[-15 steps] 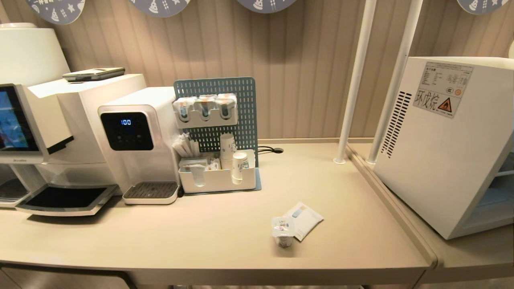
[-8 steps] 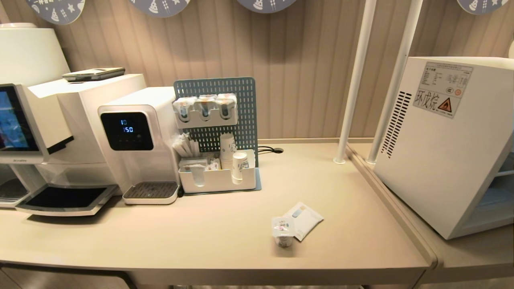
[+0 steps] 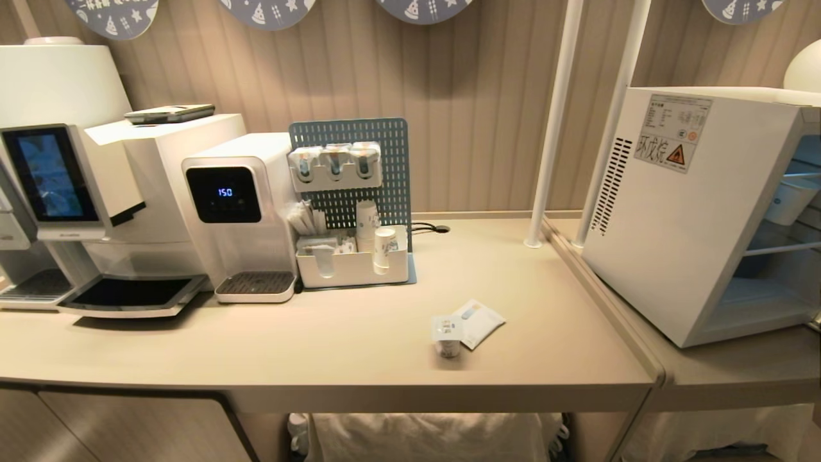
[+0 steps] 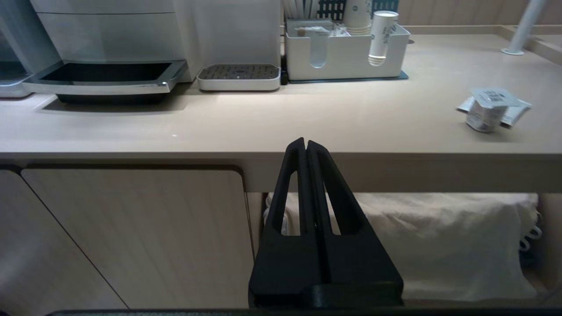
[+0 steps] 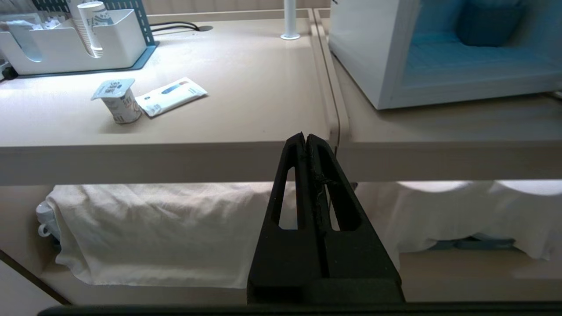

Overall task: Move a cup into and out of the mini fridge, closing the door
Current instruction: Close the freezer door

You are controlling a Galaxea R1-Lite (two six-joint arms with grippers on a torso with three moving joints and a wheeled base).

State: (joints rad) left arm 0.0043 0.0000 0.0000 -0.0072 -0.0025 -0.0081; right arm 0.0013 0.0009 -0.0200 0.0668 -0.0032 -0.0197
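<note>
The cup (image 3: 447, 335) stands on the counter (image 3: 321, 346) well left of the open fridge (image 3: 680, 212), within easy reach. Both grippers, left (image 4: 306, 145) and right (image 5: 305, 138), are pressed together below the counter edge, moving.

The beige counter (image 3: 359, 359) is carrying the cup (image 3: 447, 336), which is touching a flat packet (image 3: 478, 322). Well behind the cup, a white organizer tray (image 3: 351, 268) is standing. Right of the cup, the mini fridge (image 3: 680, 212) is sitting.
</note>
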